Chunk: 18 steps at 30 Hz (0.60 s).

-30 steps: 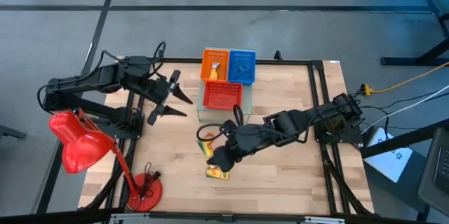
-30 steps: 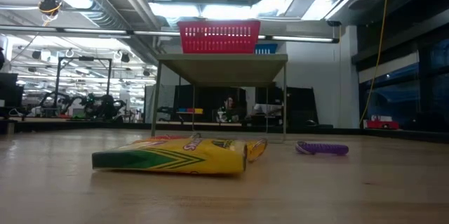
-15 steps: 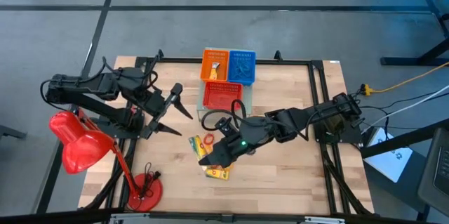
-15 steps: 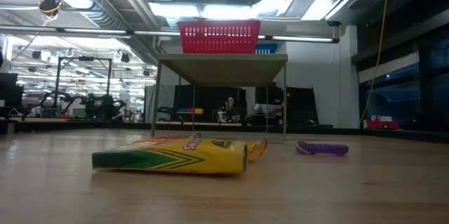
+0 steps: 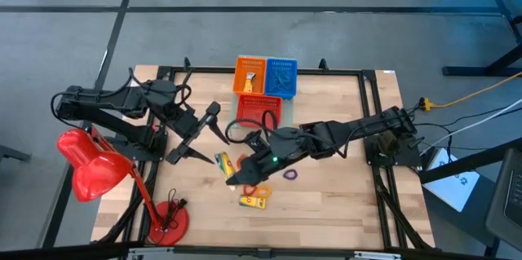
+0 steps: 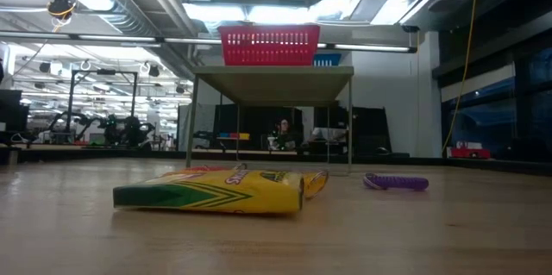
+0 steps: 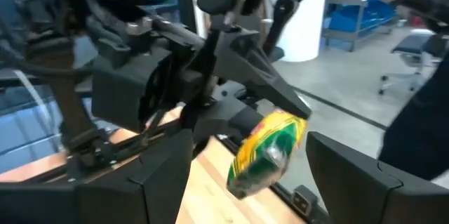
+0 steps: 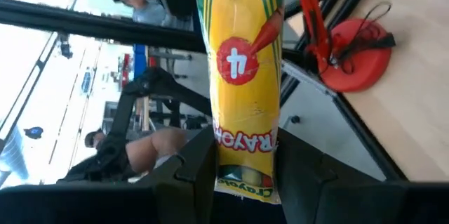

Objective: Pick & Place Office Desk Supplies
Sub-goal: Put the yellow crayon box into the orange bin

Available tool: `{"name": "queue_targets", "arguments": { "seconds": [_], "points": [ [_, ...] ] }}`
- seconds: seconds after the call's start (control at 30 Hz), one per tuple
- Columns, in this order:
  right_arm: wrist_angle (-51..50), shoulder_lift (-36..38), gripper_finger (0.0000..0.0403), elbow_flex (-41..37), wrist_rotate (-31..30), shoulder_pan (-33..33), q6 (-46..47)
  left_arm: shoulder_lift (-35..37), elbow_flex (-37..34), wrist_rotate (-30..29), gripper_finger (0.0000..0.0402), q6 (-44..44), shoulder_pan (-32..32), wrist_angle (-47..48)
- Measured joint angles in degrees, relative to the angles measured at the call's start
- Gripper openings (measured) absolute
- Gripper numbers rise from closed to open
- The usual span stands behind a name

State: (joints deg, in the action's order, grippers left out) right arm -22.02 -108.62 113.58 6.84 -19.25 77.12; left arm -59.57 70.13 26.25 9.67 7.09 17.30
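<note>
Here comes the right gripper (image 5: 235, 177), high above the table and swinging over to the left side, and it has a yellow crayon pack (image 5: 222, 160) clenched between its fingers. A second ago it was already high over the middle of the table; the pack is still in the air. The right wrist view shows it plainly: both fingers pressed on the pack's lower end, the rest sticking out ahead.

The left gripper (image 5: 198, 134) has answered. It was farther back, near the table's rear left, with its jaws only partly apart; now it has slid in towards the middle and spread them wider, holding nothing. In the left wrist view the pack hangs right between its two fingers (image 7: 161, 175), near but not yet touching.

That reads to me as a handover being set up: right presents, left receives. The left jaws are not yet closed on the pack, and the right must keep its hold until they are, or the pack drops.

On the table nothing else has stirred. A second pack (image 5: 251, 202) lies flat near the front, an orange loop (image 5: 259, 191) just beside it, a purple loop (image 5: 290, 175) off to the right. The baskets (image 5: 258, 112) wait at the back, well apart from the pack, so there is plenty left to do
</note>
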Motion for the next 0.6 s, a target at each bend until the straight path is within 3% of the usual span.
{"name": "queue_targets", "arguments": {
  "seconds": [0.13, 0.6],
  "points": [
    [1.5, -0.3, 0.0125, 0.0, 0.2, 0.1, 0.0, 0.0, 0.0, 3.1, 0.0269, 0.0, 0.0, 1.2],
    [5.7, -0.3, 0.0125, 0.0, 1.4, 0.9, 0.5, -1.1, 0.0, 5.3, 0.0251, 0.0, 0.7, -0.5]
  ]
}}
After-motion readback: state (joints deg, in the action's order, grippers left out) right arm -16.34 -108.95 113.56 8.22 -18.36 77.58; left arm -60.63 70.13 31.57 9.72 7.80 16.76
